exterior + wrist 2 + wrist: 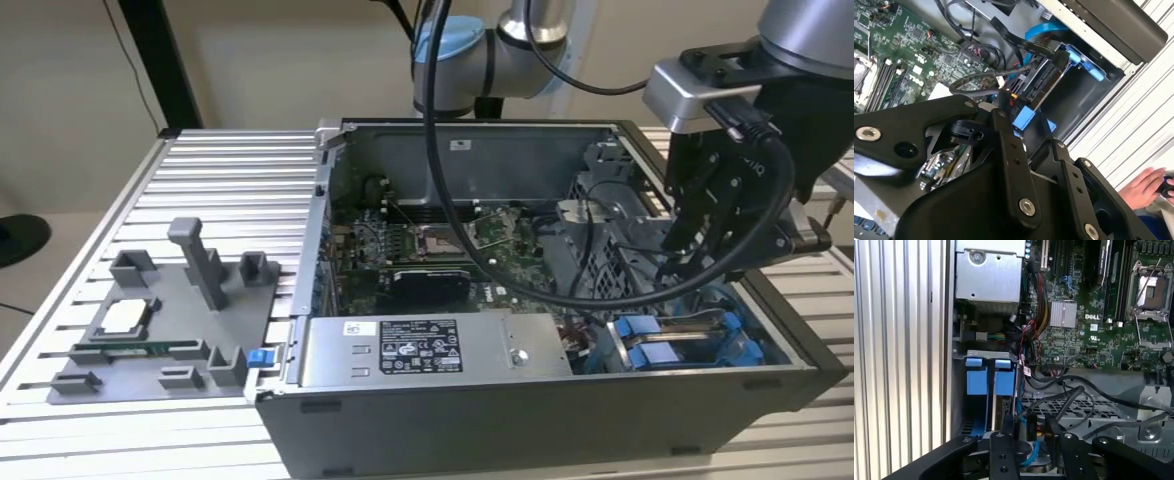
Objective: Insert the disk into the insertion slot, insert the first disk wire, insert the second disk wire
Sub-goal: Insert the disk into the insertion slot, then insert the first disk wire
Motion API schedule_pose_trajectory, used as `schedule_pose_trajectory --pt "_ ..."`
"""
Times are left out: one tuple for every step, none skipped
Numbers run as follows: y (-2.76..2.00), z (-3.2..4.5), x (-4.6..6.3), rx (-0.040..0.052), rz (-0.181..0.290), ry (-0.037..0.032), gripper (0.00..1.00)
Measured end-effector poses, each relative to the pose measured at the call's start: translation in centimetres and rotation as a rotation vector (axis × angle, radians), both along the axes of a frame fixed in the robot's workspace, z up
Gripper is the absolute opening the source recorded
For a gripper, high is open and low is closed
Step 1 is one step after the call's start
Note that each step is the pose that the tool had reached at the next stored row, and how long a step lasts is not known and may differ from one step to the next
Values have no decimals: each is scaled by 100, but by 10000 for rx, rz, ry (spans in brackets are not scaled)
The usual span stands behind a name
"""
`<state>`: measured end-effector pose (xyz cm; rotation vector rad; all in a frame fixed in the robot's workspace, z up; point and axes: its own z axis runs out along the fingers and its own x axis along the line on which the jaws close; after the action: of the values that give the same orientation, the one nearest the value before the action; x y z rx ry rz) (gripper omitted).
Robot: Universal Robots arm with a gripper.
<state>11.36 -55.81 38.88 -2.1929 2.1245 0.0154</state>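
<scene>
Ribbed aluminium table [227, 190] carries an open grey metal computer case [534, 430], lying on its side with its green motherboard [427, 245] facing up. A grey plastic fixture [160, 330] holding a few small parts sits on the table at the exterior view's left.

A grey labelled power-supply box [427, 350] lies along the near wall of the case. Beside it, in the near corner at the exterior view's right, is the insertion slot [694, 375], a bay of grey perforated metal [1074, 407]. The silver disk in its bright blue plastic carrier frame [643, 352] sits inside that bay, and its blue tabs [976, 380] stand out next to the power-supply box in the first wrist view.

The arm's black gripper [681, 262] hangs inside the case, directly over the bay. In the first wrist view the gripper [1029, 432] is just above the disk's end, with a small black connector in front of it. The gripper is open, not clamped on that connector. Loose black wires [974, 82] curl from the motherboard toward the bay. A person's hand [1144, 187] holds a small black device outside the case.
</scene>
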Motion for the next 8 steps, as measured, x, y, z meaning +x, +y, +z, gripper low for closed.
schedule_pose_trajectory --pt "2 -8 -1 0 12 -10 100" --pt "5 -11 0 -1 20 -17 100" --pt "6 -12 0 -2 25 -19 100" --pt "6 -12 0 -3 27 -20 100" --pt "6 -12 -1 -3 29 -20 100" --pt "6 -13 -1 -2 32 -20 100" --pt "6 -14 -1 0 36 -21 100" --pt "6 -15 -1 0 39 -22 100"
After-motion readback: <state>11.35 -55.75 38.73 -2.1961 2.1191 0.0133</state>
